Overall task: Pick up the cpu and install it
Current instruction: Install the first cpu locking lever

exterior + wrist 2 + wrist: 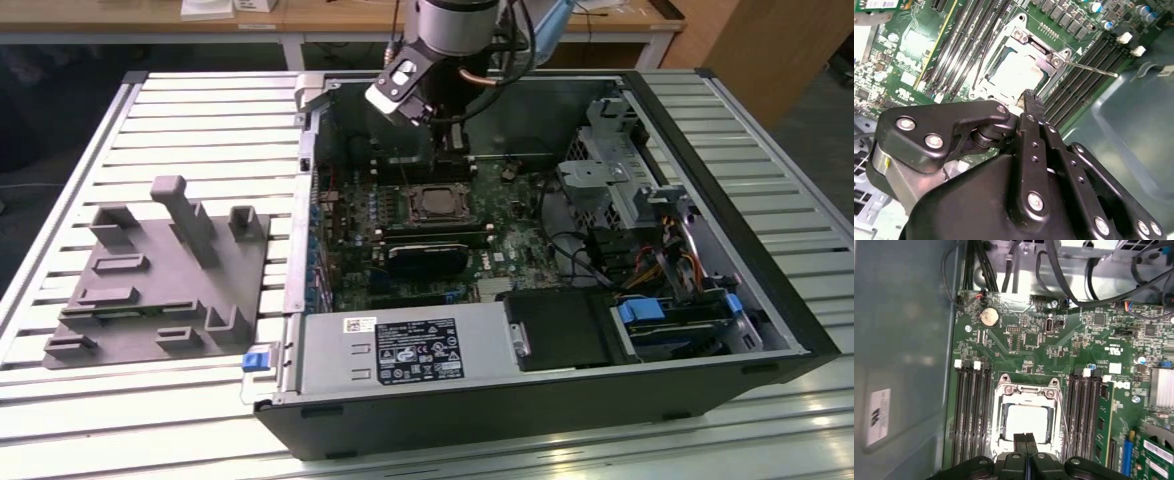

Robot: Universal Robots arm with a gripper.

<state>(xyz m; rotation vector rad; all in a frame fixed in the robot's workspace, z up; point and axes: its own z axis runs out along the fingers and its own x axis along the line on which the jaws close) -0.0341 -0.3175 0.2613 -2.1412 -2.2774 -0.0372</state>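
Where the exterior view looks into the open black computer case on the slatted metal table, the black two-finger gripper hangs just above the green motherboard. The small flat silvery square cpu lies in the square metal-framed socket there. The large grey plastic fixture plate with upright blocks sits outside the case, on the exterior view's left. First wrist view: gripper fingers pressed together, no gap, nothing held, tips over one edge of the cpu, which sits flat inside the socket frame between black memory slots. Second wrist view: gripper closed and empty, tip just over the edge of the seated cpu.
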